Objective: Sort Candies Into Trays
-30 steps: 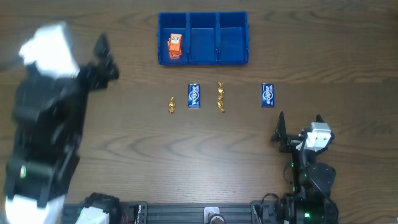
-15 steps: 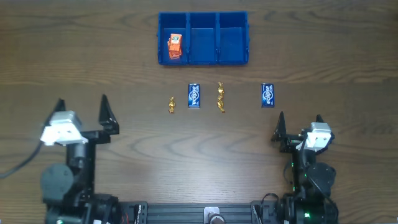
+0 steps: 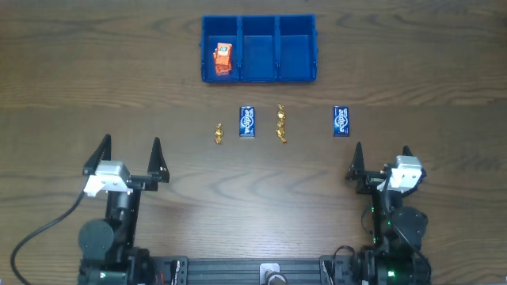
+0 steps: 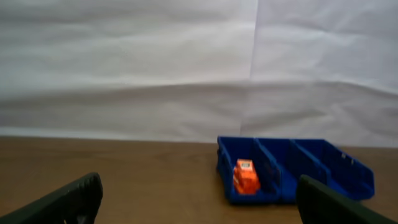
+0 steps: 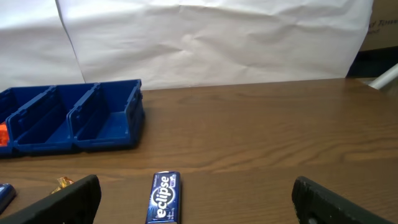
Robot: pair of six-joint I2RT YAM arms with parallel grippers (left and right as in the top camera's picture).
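Note:
A blue three-compartment tray [image 3: 258, 77] stands at the back of the table, with an orange candy [image 3: 223, 57] in its left compartment. In front of it lie two blue gum packs [image 3: 247, 121] [image 3: 341, 120] and gold-wrapped candies [image 3: 219, 133] [image 3: 280, 123]. My left gripper [image 3: 128, 154] is open near the front left, well short of the candies. My right gripper [image 3: 380, 159] is open at the front right, just in front of the right gum pack [image 5: 164, 197]. The left wrist view shows the tray [image 4: 292, 171] with the orange candy [image 4: 245, 177] far ahead.
A white backdrop [image 5: 205, 37] hangs behind the table's far edge. A black cable [image 3: 40, 233] trails from the left arm at the front left. Bare wood lies to the left and right of the candies.
The left arm has swung down from high at the left and is still moving at the front left, its gripper open. The right arm and the candies have not moved.

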